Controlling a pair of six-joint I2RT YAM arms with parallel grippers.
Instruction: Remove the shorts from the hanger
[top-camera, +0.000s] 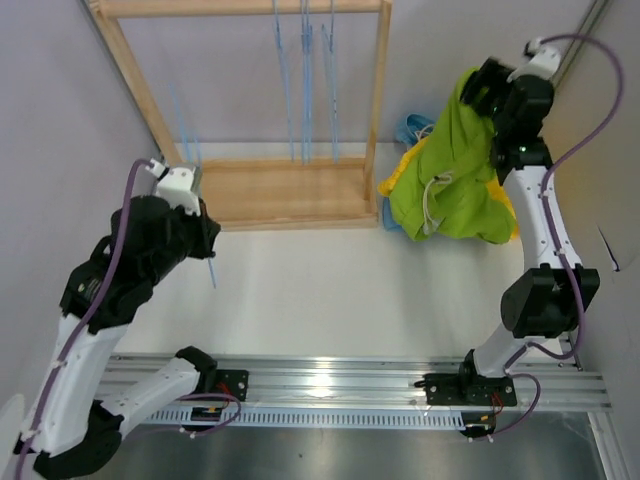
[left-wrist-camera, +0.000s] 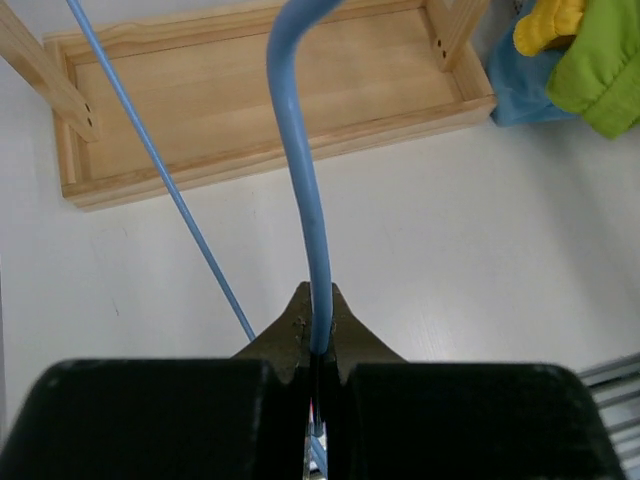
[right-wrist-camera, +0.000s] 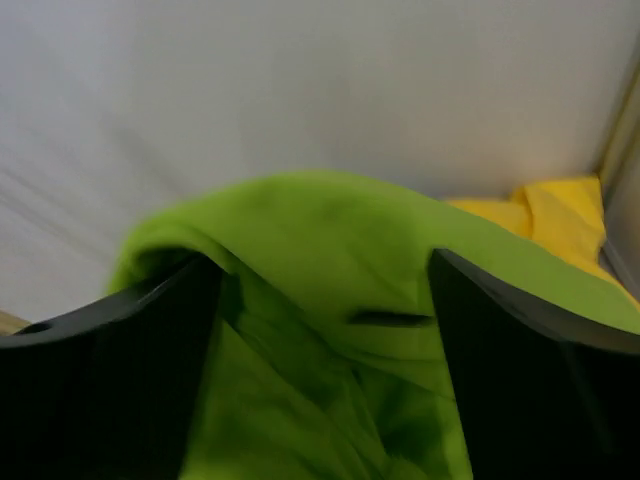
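Observation:
My left gripper (top-camera: 203, 238) is shut on a thin blue hanger (left-wrist-camera: 300, 180), held high over the white table in front of the wooden rack; no shorts show on it. The lime green shorts (top-camera: 455, 180) hang at the back right from my right gripper (top-camera: 480, 88) down onto a pile. In the right wrist view the fingers (right-wrist-camera: 130, 330) stand wide apart with the green fabric (right-wrist-camera: 330, 260) between them. Yellow shorts (top-camera: 398, 178) and light blue shorts (top-camera: 415, 128) lie under the green ones. Navy and patterned shorts are out of view.
A wooden rack (top-camera: 290, 190) with a tray base stands at the back centre. Several empty blue hangers (top-camera: 305, 80) hang from its top rail. Its base (left-wrist-camera: 270, 90) lies just ahead of my left gripper. Walls close in on both sides.

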